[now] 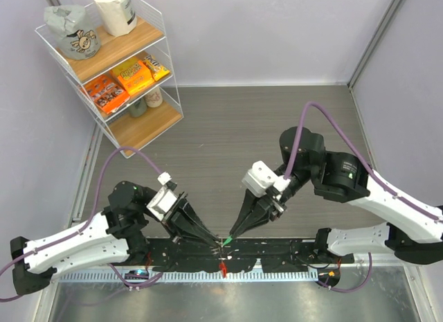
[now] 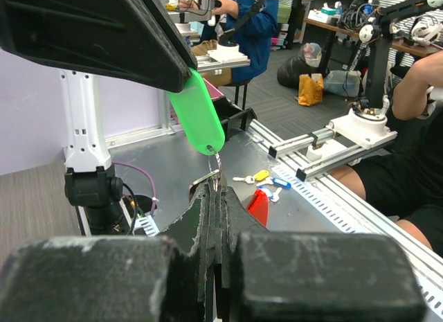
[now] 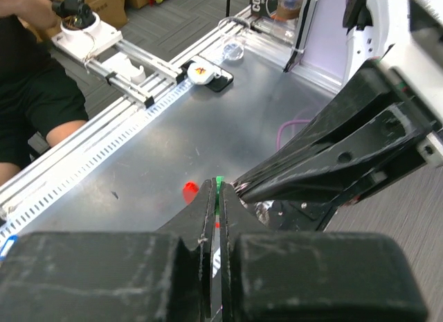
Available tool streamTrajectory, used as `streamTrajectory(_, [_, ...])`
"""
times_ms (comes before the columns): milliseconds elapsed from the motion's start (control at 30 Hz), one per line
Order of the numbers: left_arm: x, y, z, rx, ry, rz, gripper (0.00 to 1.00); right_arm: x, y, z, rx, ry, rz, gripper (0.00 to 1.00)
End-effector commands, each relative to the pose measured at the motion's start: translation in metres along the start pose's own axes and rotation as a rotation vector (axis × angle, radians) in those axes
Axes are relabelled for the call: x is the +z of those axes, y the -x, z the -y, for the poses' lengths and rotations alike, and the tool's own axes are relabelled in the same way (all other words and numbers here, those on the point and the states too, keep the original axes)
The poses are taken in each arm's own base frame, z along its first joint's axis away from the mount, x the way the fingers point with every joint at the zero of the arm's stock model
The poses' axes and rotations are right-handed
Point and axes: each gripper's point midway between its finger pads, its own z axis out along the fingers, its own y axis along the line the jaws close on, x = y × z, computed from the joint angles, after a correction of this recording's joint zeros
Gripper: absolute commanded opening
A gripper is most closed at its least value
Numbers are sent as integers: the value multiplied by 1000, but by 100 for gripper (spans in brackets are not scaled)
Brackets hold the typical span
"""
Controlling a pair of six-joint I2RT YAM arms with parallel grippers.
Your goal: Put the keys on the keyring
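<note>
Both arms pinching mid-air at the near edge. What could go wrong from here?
1. The right gripper has its jaws on only one end of the green key; a tug could swivel or slip it.
2. The left gripper has its jaws shut on the keyring's thin wire at the very tips; it may pop out.
3. The tips nearly touch, so a collision is possible. A dropped piece could land on the metal sheet.

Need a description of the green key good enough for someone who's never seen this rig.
Go to the near edge of the table, where the left gripper and right gripper meet tip to tip. The green key hangs from the right one's tips, its metal end down at the left one's. It is the only bright green thing there; the piece beside it is red.
</note>
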Motion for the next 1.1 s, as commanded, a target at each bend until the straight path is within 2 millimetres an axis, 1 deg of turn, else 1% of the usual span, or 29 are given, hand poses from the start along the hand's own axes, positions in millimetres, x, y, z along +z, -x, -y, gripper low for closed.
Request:
streamTrajectory(0, [-1,24,6,78,21,52,0,-5,-2,-20,-80,18,35,6])
streamTrajectory(33, [-1,26,6,83,25,57,0,-6,0,-22,-100,13,47,5])
streamTrajectory(67, [-2,28,6,89,29,64,0,-5,-7,-22,-85,10,41,5])
streamTrajectory(100, [-2,27,6,90,31,63,0,-6,-5,-23,-103,6,51,6])
streamTrajectory(133, [-2,30,6,95,30,70,0,-5,-10,-23,-89,8,47,6])
streamTrajectory(300, [-1,32,7,98,22,72,0,-4,-14,-21,-85,4,47,6])
streamTrajectory(433, [0,31,7,93,17,68,0,-3,-10,-21,-90,1,53,6])
streamTrajectory(733, [1,28,9,88,-8,58,0,-7,3,-21,-117,-16,65,6])
streamTrajectory(833, [1,30,10,93,-1,68,0,-7,2,-21,-115,-16,63,6])
streamTrajectory(967, [-1,37,7,108,37,102,0,-2,-12,-20,-91,-5,43,5])
streamTrajectory(1067, [-3,45,4,123,74,136,0,4,-30,-17,-63,-3,22,6])
